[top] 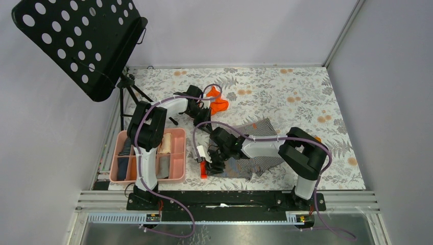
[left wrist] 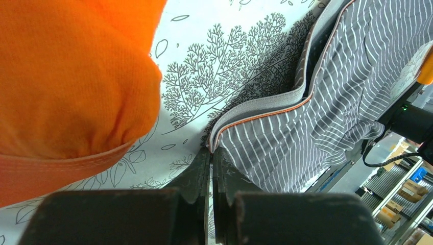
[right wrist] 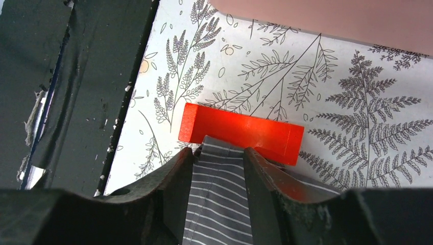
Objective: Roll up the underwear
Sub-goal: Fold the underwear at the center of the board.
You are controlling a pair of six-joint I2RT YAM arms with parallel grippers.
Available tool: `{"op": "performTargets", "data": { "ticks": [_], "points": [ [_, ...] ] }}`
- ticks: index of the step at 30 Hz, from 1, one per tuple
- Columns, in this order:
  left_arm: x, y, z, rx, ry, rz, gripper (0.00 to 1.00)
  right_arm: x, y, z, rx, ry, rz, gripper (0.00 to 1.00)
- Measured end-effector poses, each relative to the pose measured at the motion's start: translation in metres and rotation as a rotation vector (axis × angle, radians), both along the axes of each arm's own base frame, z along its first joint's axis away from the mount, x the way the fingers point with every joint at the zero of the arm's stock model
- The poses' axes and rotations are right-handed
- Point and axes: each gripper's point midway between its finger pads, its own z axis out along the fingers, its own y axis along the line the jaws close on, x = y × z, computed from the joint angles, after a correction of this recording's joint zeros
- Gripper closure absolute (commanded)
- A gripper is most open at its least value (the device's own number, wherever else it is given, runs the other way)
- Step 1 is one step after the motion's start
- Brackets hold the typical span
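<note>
The grey striped underwear (top: 258, 145) lies spread on the table (top: 306, 97) under the right arm, w. the orange underwear (top: 218, 103) just beyond it, so I judge the rolling is only at its start. The left gripper (left wrist: 210, 152) has its fingers pressed together at the waistband corner, and I cannot tell if cloth is betw. them; the right gripper (right wrist: 219, 150) has a fold of the grey cloth loose betw. half-spread fingers, right at the red block (right wrist: 240, 133). Next move, I think: turn this edge over itself, fold tight, w/o dragging the block.
</note>
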Motion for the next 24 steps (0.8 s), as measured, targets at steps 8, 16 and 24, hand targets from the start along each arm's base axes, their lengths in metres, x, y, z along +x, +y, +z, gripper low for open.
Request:
{"op": "performTargets", "data": {
  "ticks": [8, 16, 24],
  "points": [
    [0.001, -0.002, 0.0, -0.017, 0.008, 0.008, 1.0, 0.005, 0.001, -0.008, -0.012, -0.038, -0.005, 0.72],
    [0.003, 0.0, 0.001, -0.019, 0.012, 0.021, 1.0, 0.016, 0.01, 0.001, -0.012, -0.043, -0.069, 0.96],
    [0.036, -0.004, 0.029, -0.068, -0.064, 0.06, 1.0, 0.03, 0.036, 0.072, 0.122, -0.055, -0.144, 1.0]
  ]
}}
